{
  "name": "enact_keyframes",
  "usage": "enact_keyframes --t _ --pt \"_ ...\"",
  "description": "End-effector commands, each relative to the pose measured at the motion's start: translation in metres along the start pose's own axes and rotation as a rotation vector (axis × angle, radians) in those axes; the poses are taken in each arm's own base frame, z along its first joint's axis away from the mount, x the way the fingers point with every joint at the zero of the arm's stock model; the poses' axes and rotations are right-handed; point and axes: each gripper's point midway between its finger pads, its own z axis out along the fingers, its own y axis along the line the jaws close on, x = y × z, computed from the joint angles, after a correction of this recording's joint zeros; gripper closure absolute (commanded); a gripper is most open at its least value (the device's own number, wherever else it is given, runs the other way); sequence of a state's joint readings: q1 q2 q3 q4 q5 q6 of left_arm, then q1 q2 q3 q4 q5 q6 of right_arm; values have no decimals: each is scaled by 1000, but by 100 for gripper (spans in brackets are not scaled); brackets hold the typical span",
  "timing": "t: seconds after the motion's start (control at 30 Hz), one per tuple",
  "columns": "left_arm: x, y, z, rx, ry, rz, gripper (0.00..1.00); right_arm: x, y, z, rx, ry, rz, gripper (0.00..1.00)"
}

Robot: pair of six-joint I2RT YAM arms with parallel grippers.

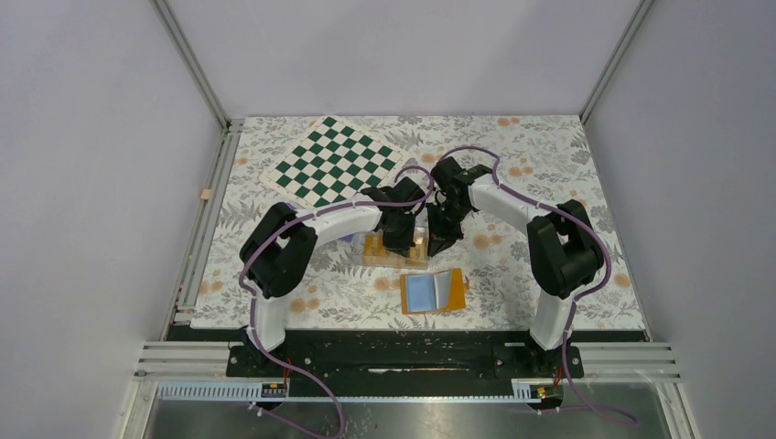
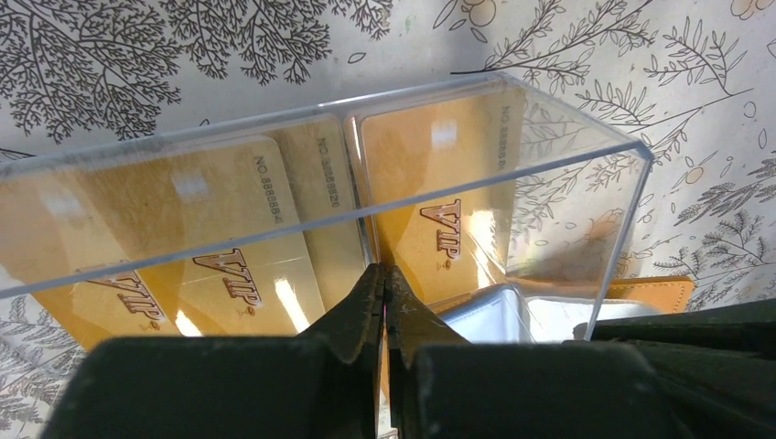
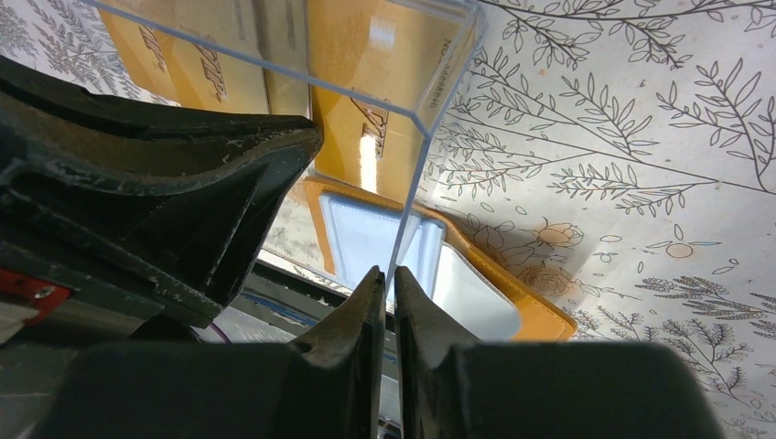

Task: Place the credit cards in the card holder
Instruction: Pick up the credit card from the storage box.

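1 clear box (image 2: pixel 586 229), 2 compartments. Gold cards (image 2: pixel 229 265): 3 seen, exact no. unclear thru reflections. 1 card holder (image 1: pixel 430 293). 1 chessboard (image 1: pixel 334 163).

In the top view the chessboard mat (image 1: pixel 334 162) lies in the upper left of the table (image 1: pixel 549 155). Below it, at centre frame, sits the clear box (image 1: pixel 393 249) with the credit cards (image 2: pixel 229 265) inside. The card holder (image 1: pixel 433 293) lies just below and right of the box, toward the bottom edge.
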State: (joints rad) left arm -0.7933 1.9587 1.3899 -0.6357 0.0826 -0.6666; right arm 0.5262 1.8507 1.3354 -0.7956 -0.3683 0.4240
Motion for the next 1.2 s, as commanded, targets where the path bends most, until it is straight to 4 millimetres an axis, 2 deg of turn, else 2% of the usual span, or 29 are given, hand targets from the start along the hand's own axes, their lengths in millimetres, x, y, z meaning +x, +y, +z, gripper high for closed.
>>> enact_keyframes --t 0.0,0.3,0.43,0.67,0.87,0.93,1.07,1.17 --pt "-30 -36 -36 106 -128 24 100 1 10 -2 -42 17 -11 86" --pt "-34 -40 -49 123 -158 14 100 2 9 -2 -41 19 -10 86" --pt "-31 -41 -47 138 -157 5 100 1 10 -2 -42 17 -11 86" --pt "-21 -46 -33 205 -120 -26 86 3 8 -3 -35 21 -14 86" --pt "-21 -52 -36 279 -141 -63 78 2 8 -4 -30 19 -21 86" --pt "-21 -53 -35 302 -138 -74 80 2 8 -5 -30 18 -21 86" --pt "-21 -48 -35 280 -141 -85 100 0 10 -8 -33 7 -28 85" --pt "-26 -44 -44 245 -166 -80 100 -2 14 -17 -44 -23 -46 81"
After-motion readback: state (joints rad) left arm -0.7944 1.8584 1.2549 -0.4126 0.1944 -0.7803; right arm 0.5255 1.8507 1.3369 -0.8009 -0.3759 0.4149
